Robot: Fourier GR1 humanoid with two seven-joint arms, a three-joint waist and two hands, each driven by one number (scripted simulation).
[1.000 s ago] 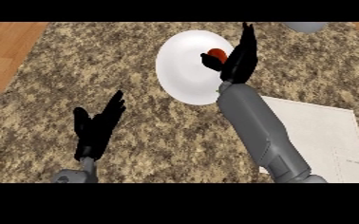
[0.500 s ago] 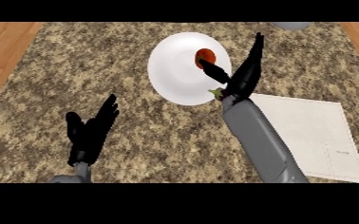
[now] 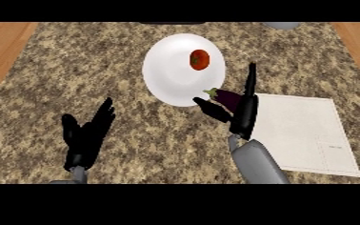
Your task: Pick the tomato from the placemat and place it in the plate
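Nearest to me, well below and left of the plate (image 3: 165,83), the left hand (image 3: 85,138) rests with fingers up and relaxed. The right hand (image 3: 243,107) stands just below the plate's right rim, fingers straight and released, holding nothing, beside a small eggplant (image 3: 226,97) at the placemat (image 3: 302,128) corner. Farther off, 1 tomato (image 3: 200,59) lies inside the plate.

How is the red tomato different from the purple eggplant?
The tomato is red and round; the eggplant is dark purple and long. The tomato lies alone on the white plate, away from the rim; the eggplant lies off the plate by its lower right edge, at the placemat's corner. The tomato shows whole; the right hand partly hides the eggplant. Both have a bit of green stem.
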